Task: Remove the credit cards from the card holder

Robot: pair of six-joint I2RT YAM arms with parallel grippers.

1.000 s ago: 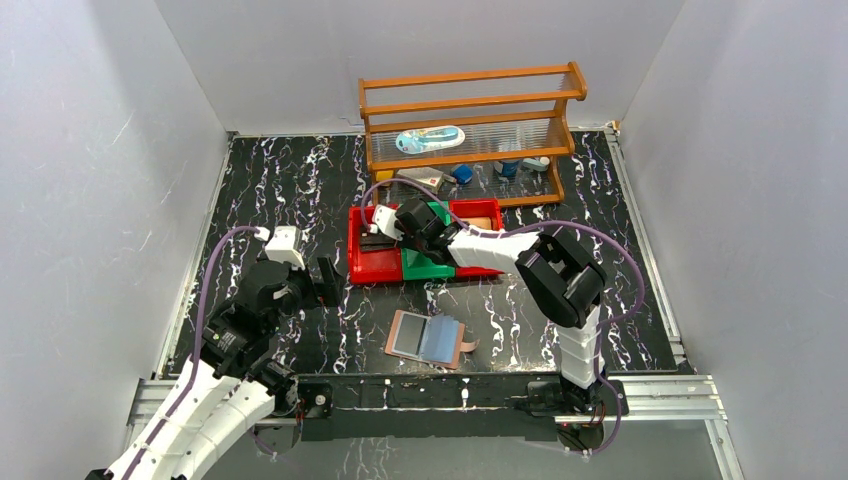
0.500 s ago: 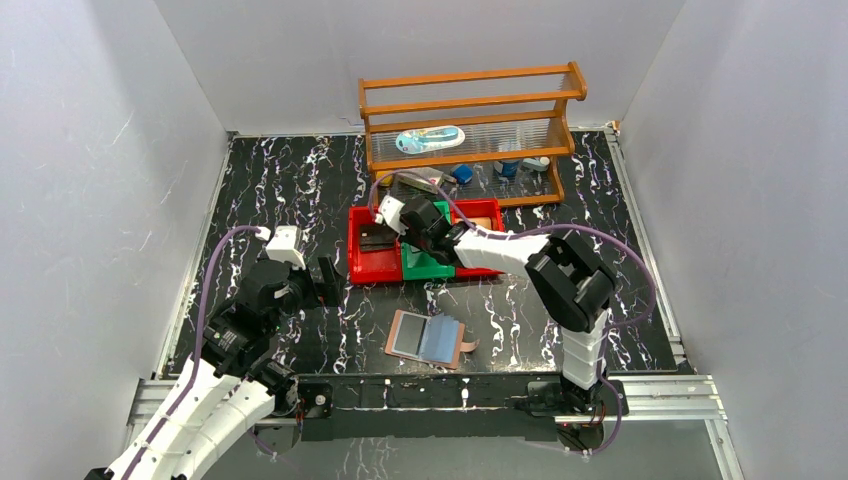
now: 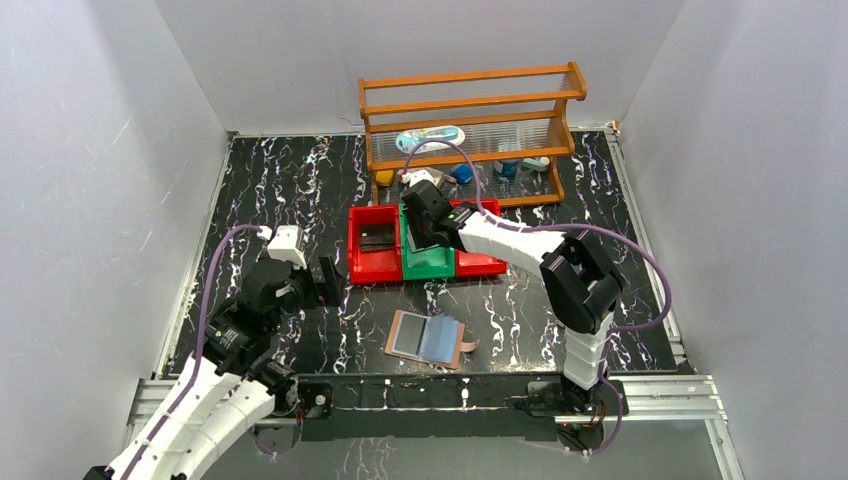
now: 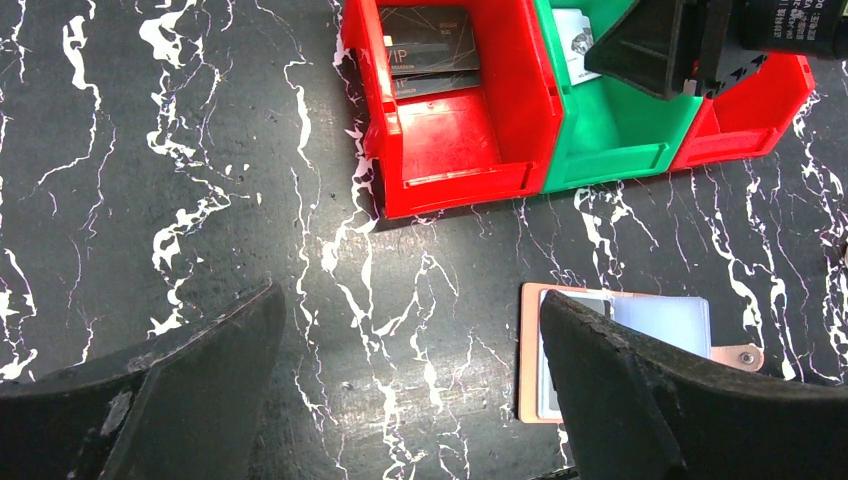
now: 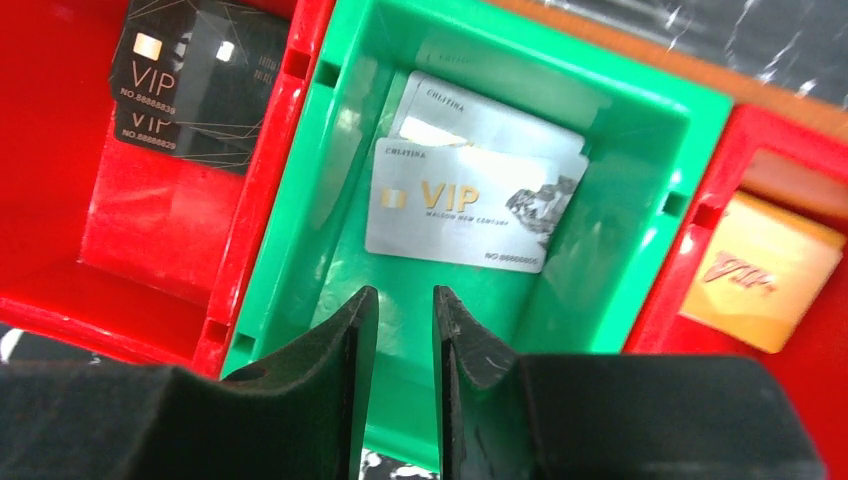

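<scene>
Black marble table [image 3: 280, 190]: carries a wooden rack [image 3: 470, 105] at the back.
Left gripper [image 4: 410, 300]: hangs spread wide and empty over bare table.
Right gripper [image 5: 405, 295]: hovers above the green bin [image 5: 640, 150], fingers almost closed, gripping nothing.
Card holder [image 3: 428, 338]: lies open near the front edge.
Cards: black [image 5: 195, 70] in the left red bin [image 3: 372, 262], silver [image 5: 465, 210] in the green, orange [image 5: 765, 275] in the right red bin [image 5: 835, 190].
</scene>
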